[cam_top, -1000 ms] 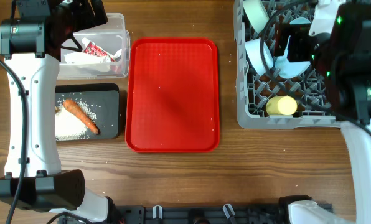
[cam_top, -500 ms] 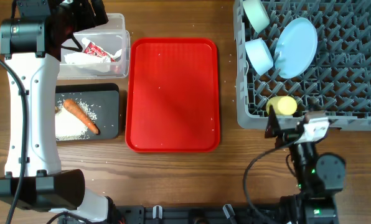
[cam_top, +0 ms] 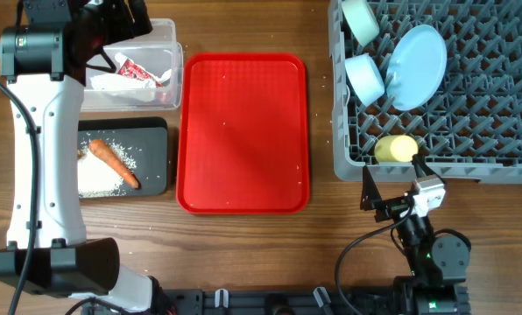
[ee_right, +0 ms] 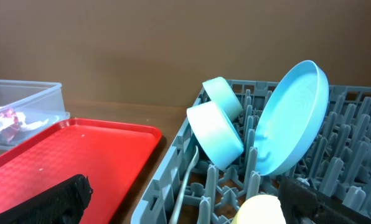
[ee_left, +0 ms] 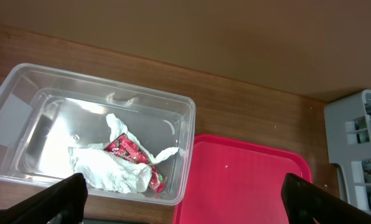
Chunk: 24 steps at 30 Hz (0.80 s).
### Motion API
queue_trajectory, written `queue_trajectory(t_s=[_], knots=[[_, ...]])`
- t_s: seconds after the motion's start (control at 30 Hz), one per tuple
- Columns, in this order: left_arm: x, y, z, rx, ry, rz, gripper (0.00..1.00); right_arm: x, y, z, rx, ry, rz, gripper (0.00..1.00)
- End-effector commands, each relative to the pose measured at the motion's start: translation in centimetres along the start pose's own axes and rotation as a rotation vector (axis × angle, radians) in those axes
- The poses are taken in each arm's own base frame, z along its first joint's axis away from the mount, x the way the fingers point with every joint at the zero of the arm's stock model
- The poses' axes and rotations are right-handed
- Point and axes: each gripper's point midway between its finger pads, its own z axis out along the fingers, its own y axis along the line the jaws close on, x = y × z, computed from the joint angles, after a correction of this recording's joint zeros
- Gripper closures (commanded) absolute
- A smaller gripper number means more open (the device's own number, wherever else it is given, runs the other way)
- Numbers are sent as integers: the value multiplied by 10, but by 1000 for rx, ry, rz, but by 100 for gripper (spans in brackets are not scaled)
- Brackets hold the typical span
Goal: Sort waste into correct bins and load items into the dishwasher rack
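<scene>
The grey dishwasher rack (cam_top: 489,114) holds the pale blue plate (cam_top: 417,66), the pale green bowl (cam_top: 359,19), the white-blue bowl (cam_top: 364,77) and the yellow cup (cam_top: 396,149). The orange carrot (cam_top: 112,162) and the rice (cam_top: 96,178) lie in the black tray (cam_top: 154,131). The wrappers (cam_top: 130,74) lie in the clear box (cam_top: 172,52). My left gripper (cam_top: 125,17) hangs open and empty above the box. My right gripper (cam_top: 392,188) is open and empty, low in front of the rack's near edge, facing the cup (ee_right: 260,210).
The flat red tray (cam_top: 242,131) lies between the bins and the rack, with a few specks on it. A thin metal utensil handle (ee_right: 187,174) rests in the rack's near-left corner. The left arm's white links run down the table's left side.
My right arm has drawn back from over the rack to the table's front edge, uncovering the plate and bowls. The left arm has not moved.
</scene>
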Motion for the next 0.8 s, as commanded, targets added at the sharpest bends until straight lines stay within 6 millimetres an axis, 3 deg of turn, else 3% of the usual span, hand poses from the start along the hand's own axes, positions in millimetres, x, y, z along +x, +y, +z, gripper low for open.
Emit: queue_trajectory(t_s=[0.0,0.43,0.63,0.77], knots=[[-1,-2,0,9,-2,-2,0,-3,3,-1,-20,-16,11,0],[-1,-2,0,9,-2,-2,0,-2,3,-1,-20,-13,11,0],[-4,14,-1,-16,-8,-24,0,-2,3,-1,-20,-13,11,0],[-5,6,-8,-1,-21,-13,0,-2,3,-1,-20,-13,11,0]])
